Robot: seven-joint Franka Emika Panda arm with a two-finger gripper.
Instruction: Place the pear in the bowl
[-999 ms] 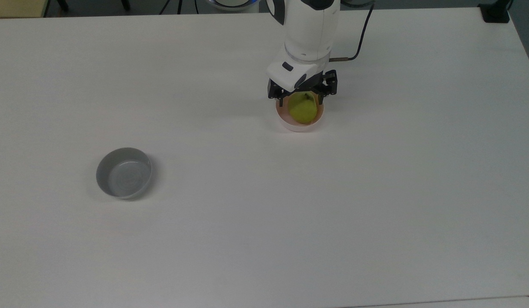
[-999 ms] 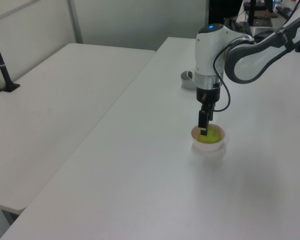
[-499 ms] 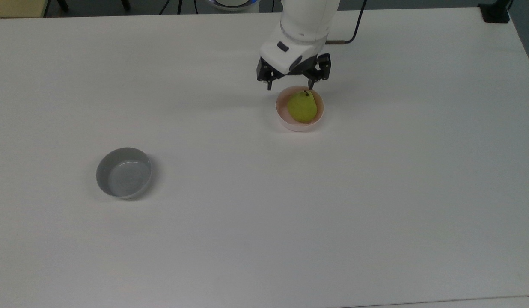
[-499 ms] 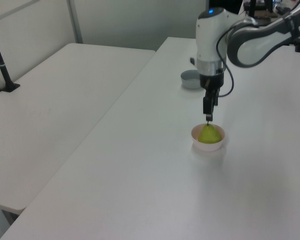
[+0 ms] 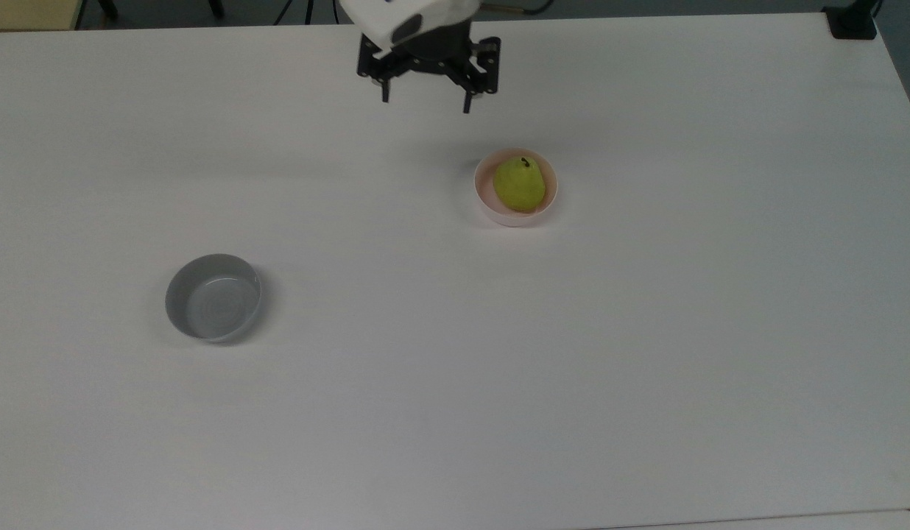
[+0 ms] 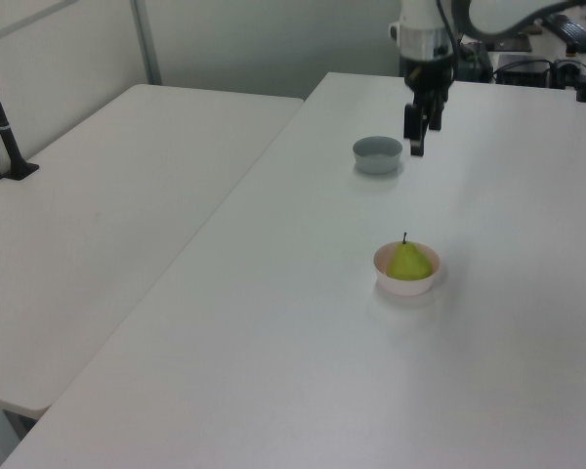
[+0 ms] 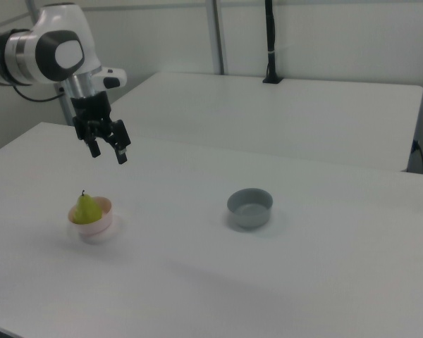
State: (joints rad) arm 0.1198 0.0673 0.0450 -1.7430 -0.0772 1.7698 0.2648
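1. Small yellow-green pear (image 5: 520,185) with short dark stem, seated upright inside the small round pale pink bowl (image 5: 487,206); stem tip pointing to 12 o'clock in the top view.
2. Two-finger black gripper (image 5: 425,99) hanging in the air, well apart from the pink bowl, at about 10 o'clock from it in the top view; fingers spread wide, holding nothing.
3. In the right view, same gripper (image 7: 109,155) raised above the pear (image 7: 85,208) and bowl (image 7: 99,226), no contact with either.
4. Round grey shallow bowl (image 5: 213,297) unused on the white worktop (image 5: 646,353), at about 8 o'clock from the pink bowl and well apart.
5. Judgement: placing done, pear released and resting in the right bowl; nothing left but clearing the arm away.
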